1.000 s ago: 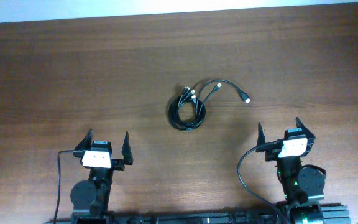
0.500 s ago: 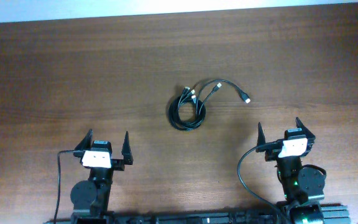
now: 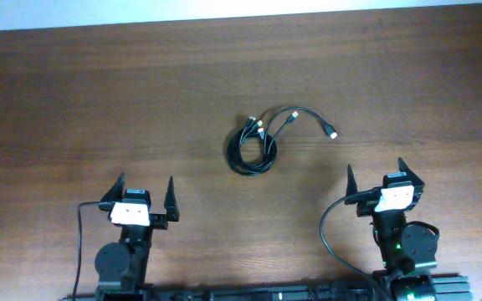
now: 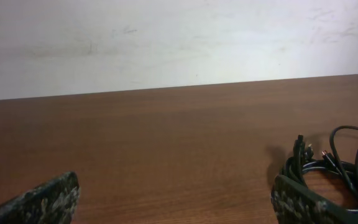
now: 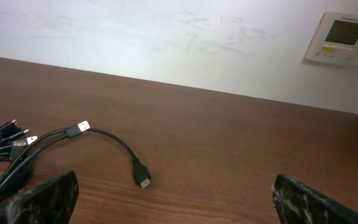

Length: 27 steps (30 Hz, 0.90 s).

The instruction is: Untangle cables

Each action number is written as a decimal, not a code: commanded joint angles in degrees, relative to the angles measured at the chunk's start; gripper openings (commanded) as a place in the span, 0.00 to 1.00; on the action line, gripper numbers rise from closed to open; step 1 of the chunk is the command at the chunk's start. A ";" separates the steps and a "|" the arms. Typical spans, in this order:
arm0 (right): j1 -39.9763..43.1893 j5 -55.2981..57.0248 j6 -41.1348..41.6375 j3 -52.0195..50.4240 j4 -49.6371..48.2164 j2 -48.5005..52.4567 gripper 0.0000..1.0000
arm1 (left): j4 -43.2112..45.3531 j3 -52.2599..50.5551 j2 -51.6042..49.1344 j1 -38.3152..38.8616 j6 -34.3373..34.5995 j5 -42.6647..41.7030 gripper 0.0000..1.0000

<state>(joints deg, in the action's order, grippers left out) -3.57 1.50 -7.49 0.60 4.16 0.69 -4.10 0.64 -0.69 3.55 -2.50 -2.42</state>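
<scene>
The bundle of thin black cords with small silver-tipped plugs [image 3: 253, 150] lies on the brown wooden tabletop [image 3: 99, 92], ahead of and between the left tool [image 3: 146, 186] and the right tool [image 3: 376, 171], well apart from both. Both tools stand spread wide and empty. Nothing has moved over the last second, so untangling seems not yet begun.

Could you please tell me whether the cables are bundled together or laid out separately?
Bundled: the cables lie in one coiled loop, plug ends clustered at its top, one cord arcing off to the right.
</scene>
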 commanded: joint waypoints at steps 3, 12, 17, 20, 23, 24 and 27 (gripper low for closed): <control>-0.11 0.28 0.00 -0.28 0.37 -0.44 0.98 | 0.13 -0.11 0.39 -0.24 0.59 -0.94 0.99; -0.11 0.33 0.39 0.02 -0.48 -0.44 0.98 | 0.11 0.13 0.33 -0.24 0.63 -1.46 0.99; -0.11 0.74 0.42 1.51 -0.02 -0.04 0.98 | -2.97 2.01 -0.50 -0.24 0.61 -1.25 0.99; -0.11 0.74 0.44 2.95 1.14 0.85 0.99 | -4.74 3.48 -2.80 -0.24 0.59 -1.25 0.99; -0.11 0.72 0.44 4.85 2.84 2.71 0.98 | -5.40 5.35 -5.84 -0.24 0.59 -1.25 0.99; -0.11 0.72 0.44 5.73 3.48 3.89 0.98 | -5.40 6.21 -7.26 -0.24 0.59 -1.27 0.99; -0.11 0.72 0.92 7.85 4.46 7.48 0.99 | -5.40 8.59 -11.47 -0.24 0.59 -1.25 0.99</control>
<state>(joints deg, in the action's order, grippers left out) -3.57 1.54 -7.49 5.21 8.16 5.21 -9.69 4.58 -7.38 3.55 -2.35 -3.05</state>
